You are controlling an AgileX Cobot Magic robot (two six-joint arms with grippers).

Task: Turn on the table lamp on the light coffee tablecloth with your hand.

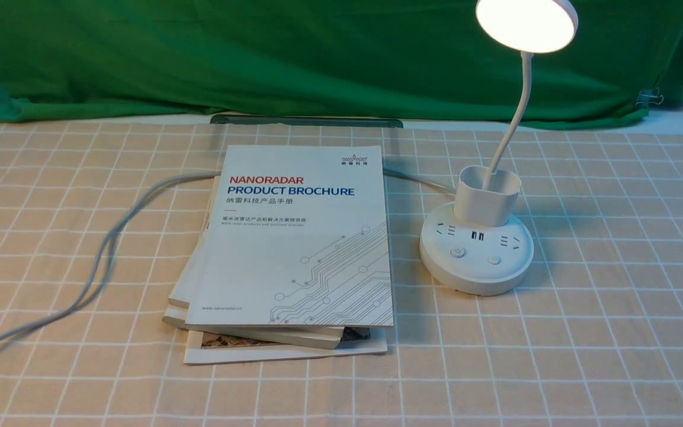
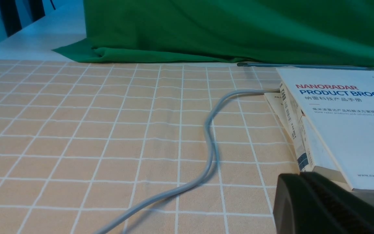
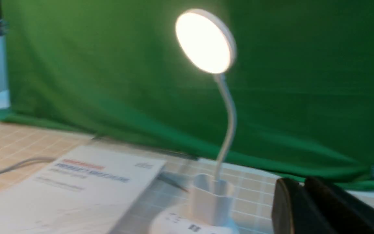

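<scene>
Already lit: table lamp, buttons facing robot for reach; left end effector clenched, right end effector partly open, both empty.

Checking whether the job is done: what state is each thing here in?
White plastic table lamp with round disc head: lit.
Stack of white paper brochures: closed, piled unevenly.
Grey round cable: slack on the light coffee grid tablecloth.
Black left gripper: shut, empty.
Black right gripper: partly open, empty.
</scene>
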